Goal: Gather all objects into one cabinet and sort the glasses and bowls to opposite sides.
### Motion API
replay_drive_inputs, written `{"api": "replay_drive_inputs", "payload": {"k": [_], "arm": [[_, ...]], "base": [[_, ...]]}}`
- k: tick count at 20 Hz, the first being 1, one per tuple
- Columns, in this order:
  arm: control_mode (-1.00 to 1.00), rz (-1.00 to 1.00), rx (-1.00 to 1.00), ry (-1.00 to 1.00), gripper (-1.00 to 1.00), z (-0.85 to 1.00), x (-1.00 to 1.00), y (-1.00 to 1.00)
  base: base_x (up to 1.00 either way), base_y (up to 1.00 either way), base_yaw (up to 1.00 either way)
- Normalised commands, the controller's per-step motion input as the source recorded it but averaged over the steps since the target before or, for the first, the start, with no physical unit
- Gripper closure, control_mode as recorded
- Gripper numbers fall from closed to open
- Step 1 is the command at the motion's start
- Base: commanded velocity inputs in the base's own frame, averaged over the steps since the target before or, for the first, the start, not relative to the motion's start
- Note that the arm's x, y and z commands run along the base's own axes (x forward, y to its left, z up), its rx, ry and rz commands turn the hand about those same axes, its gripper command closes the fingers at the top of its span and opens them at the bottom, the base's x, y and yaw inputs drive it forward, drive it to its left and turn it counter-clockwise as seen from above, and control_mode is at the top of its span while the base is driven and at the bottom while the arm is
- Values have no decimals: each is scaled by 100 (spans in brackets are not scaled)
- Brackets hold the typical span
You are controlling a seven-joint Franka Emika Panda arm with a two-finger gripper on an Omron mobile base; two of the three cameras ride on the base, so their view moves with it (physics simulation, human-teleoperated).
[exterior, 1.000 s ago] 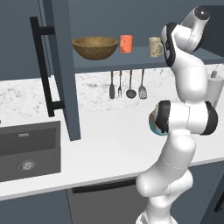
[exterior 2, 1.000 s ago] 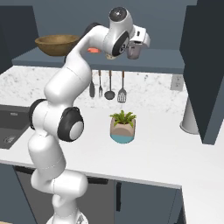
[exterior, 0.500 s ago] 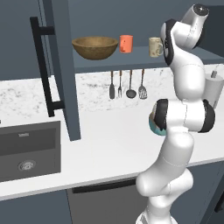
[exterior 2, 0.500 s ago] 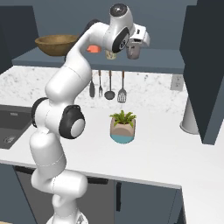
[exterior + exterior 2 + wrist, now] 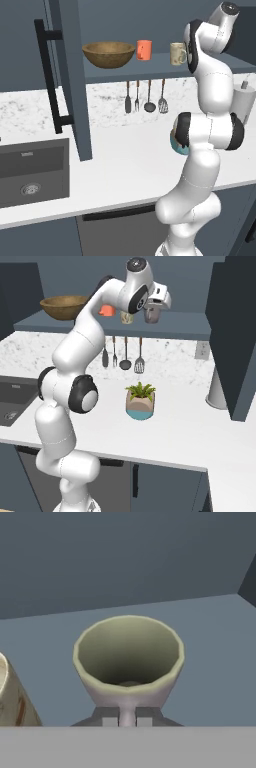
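a small grey-brown mug [image 5: 128,662] stands on the cabinet shelf [image 5: 210,662], beside the beige mug [image 5: 10,697]; the jaws are clamped on its handle. it looks rigid, light, probably breakable.

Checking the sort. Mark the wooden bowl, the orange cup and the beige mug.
wooden bowl [image 5: 109,54], left base view, outer side.
orange cup [image 5: 144,49], left base view, front wall.
beige mug [image 5: 177,53], left base view, front wall.

The white arm rises from its base, bends at a dark elbow joint, and reaches up to the slate-blue cabinet shelf [image 5: 180,326], where its two-finger gripper [image 5: 152,312] hangs just above the shelf, closed on a small grey-brown mug [image 5: 128,659].
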Motion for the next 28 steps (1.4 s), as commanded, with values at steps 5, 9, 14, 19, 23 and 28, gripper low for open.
{"api": "replay_drive_inputs", "payload": {"k": [5,9,14,19,23,28], "arm": [[-100,0,9,0,-100,-11,-6,3],[-100,0,9,0,-100,-3,0,-3],[-100,0,10,0,-100,-1,-2,-1],[-100,0,4,-9,-100,9,-37,0],[-100,0,0,-11,-100,4,-55,0],[-100,0,0,-7,-100,0,-67,0]], "base": [[0,0,0],[0,0,0],[0,0,0],[0,0,0],[0,0,0],[0,0,0]]}}
